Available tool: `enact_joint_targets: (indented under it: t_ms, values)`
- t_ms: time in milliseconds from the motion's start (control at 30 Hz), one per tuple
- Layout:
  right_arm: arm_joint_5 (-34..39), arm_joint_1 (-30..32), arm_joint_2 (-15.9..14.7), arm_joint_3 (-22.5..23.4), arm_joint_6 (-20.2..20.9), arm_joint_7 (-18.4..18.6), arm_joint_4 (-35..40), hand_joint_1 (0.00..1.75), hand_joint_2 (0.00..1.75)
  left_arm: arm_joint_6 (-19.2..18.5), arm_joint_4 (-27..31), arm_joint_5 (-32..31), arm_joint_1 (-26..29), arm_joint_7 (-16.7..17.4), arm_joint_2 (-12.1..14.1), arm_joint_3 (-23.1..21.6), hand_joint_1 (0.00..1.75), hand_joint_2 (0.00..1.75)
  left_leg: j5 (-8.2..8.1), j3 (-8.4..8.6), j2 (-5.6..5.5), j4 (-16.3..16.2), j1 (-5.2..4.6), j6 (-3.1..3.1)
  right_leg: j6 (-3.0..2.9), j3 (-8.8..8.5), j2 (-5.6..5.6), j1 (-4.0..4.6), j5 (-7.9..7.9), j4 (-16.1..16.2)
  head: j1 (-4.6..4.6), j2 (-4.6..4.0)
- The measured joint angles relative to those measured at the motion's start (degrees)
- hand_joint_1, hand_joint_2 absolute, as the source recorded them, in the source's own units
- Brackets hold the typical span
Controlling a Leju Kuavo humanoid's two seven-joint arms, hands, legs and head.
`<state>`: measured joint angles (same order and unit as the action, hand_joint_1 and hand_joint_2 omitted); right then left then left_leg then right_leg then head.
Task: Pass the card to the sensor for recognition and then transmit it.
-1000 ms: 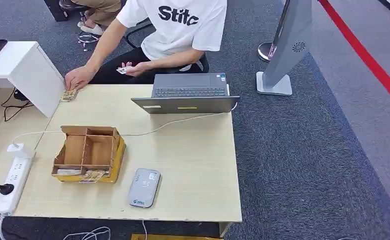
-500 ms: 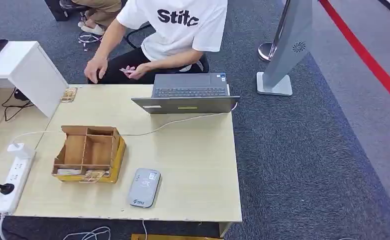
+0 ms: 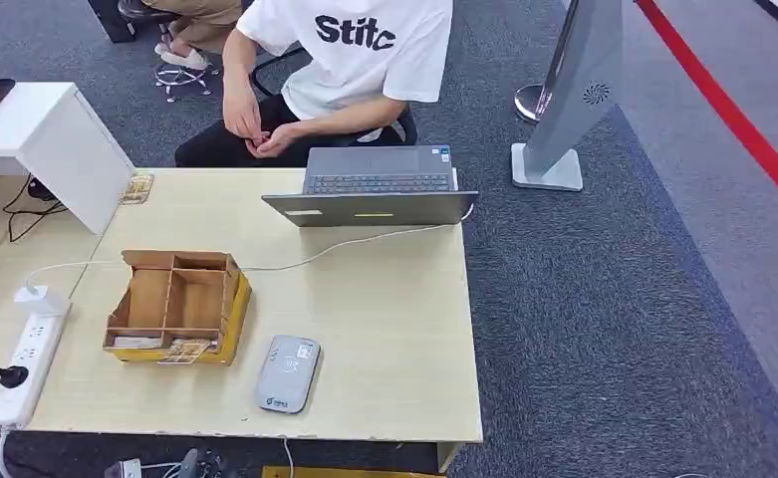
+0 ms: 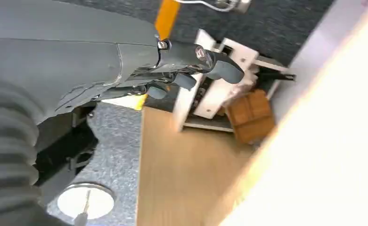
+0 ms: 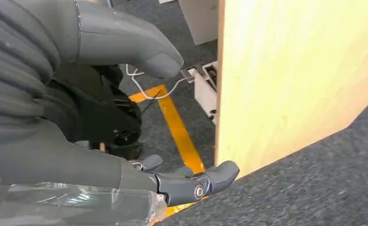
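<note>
One pale wooden rectangular table [image 3: 385, 329] carries everything, and one person in a white printed T-shirt [image 3: 350, 55] sits at its far side, both hands together in the lap. On the table stand one open grey laptop [image 3: 375, 187], one brown partitioned wooden box [image 3: 177, 304] on a yellow base, one white power strip [image 3: 24, 366] at the left edge, and one grey rounded card sensor [image 3: 287, 372] just right of the box. Two cards can be counted: one patterned card [image 3: 187, 349] at the box's near edge and one patterned card at the table's far left corner [image 3: 137, 188]. The robot's left hand [image 4: 191, 63] hangs below the table with fingers loosely extended, holding nothing. The right hand [image 5: 172, 181] hangs beside the table edge, fingers seemingly apart, likewise empty.
</note>
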<state>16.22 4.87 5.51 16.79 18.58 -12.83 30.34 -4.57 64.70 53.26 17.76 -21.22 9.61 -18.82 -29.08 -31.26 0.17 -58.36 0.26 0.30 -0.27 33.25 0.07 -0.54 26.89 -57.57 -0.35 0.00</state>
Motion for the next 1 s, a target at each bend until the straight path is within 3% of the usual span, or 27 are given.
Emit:
enact_joint_targets:
  t_ms: [367, 533, 733, 1000]
  values:
    - [-6.5, -0.6, 2.6, 7.1, 3.4, -0.7, 3.9, 0.0, 1.75, -0.6, 3.7, -15.7, -0.2, 0.3, -7.6, 10.3, 0.0, 1.75, 0.0, -0.05, 0.01, 0.0, 0.03, 0.0, -0.01, 0.08, 0.02, 0.01, 0.0, 0.0, 0.0, -0.02]
    - [-9.0, -0.1, 3.8, 9.4, 4.2, -0.7, 6.5, 0.0, 1.75, 0.3, 7.5, -20.3, 2.3, 1.2, -10.6, 14.3, 0.0, 1.75, 0.01, -0.29, 0.16, -0.1, 0.15, 0.0, -0.1, 0.35, 0.2, 0.13, -0.1, 0.0, -0.04, -0.02]
    - [-10.9, 1.1, 5.7, 11.3, 5.1, -0.2, 10.3, 0.0, 1.75, 1.2, 13.4, -24.4, 5.2, 6.4, -14.0, 19.4, 0.0, 1.75, -0.03, -0.8, 0.27, -0.3, 0.4, -0.03, -0.11, 0.77, 0.36, 0.35, -0.11, 0.0, 0.04, 0.0]
    - [-12.9, 1.3, 8.1, 14.2, 6.7, 1.5, 14.9, 0.0, 1.75, 1.1, 20.1, -31.3, 8.1, 16.7, -18.2, 25.5, 0.0, 1.75, -0.12, -0.85, 0.29, -0.3, 0.43, -0.12, -0.12, 0.81, 0.41, 0.37, -0.11, 0.0, 0.02, -0.02]
